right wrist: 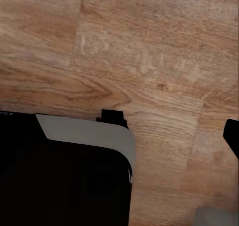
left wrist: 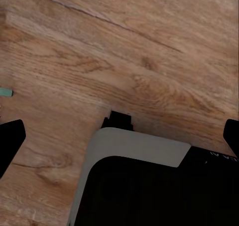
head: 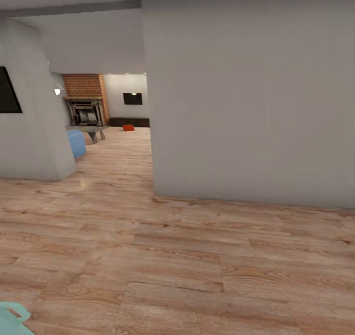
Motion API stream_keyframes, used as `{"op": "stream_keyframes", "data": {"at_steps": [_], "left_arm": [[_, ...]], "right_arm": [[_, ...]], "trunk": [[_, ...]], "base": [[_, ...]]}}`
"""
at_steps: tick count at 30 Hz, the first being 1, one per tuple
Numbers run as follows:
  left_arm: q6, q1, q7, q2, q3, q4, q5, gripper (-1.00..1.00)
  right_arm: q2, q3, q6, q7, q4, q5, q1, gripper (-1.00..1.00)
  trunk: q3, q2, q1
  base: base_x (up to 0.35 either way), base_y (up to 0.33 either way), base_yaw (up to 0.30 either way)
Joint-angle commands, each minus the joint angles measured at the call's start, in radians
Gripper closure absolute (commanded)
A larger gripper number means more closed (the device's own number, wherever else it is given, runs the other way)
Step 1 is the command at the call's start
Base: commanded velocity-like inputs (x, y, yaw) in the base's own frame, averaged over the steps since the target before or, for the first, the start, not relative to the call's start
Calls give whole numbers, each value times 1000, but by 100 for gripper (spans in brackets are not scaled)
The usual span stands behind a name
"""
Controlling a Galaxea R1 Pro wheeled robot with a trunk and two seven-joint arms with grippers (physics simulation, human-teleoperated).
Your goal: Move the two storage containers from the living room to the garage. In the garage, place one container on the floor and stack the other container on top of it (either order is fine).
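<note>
From the head view, a light wood plank floor (head: 162, 266) runs up to a big grey wall (head: 251, 93) on the right, with a gap beside it opening into the living room. Far down there one orange-red storage container (head: 128, 127) sits on the floor by the back wall, near a brick fireplace (head: 87, 105) and a blue sofa (head: 76, 143).

In the left wrist view, the left gripper (left wrist: 122, 136) hangs over the planks above the robot's base (left wrist: 149, 186), its fingers (left wrist: 11, 138) spread wide, empty.

In the right wrist view, one dark fingertip (right wrist: 232, 136) shows over the same wood; I cannot tell that gripper's spread.
</note>
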Motion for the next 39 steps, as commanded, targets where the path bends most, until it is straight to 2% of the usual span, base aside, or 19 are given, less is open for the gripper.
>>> {"op": "stream_keyframes", "data": {"at_steps": [1,22,39], "left_arm": [[-3,-1,1,0,6,1,1,-100],[-3,-1,-1,0,5,0,-5,-100],[-3,-1,-1,0,4,0,-5,-100]], "right_arm": [[1,8,-6,-1,3,-9,-1,-100],[4,11,-6,-10,3,-6,-1,-100],[1,14,-7,-11,3,2,-1,-100]], "trunk": [[-1,-1,1],[-1,-1,1],[-1,-1,1]], "base": [[322,0,273],[322,0,272],[322,0,28]]}}
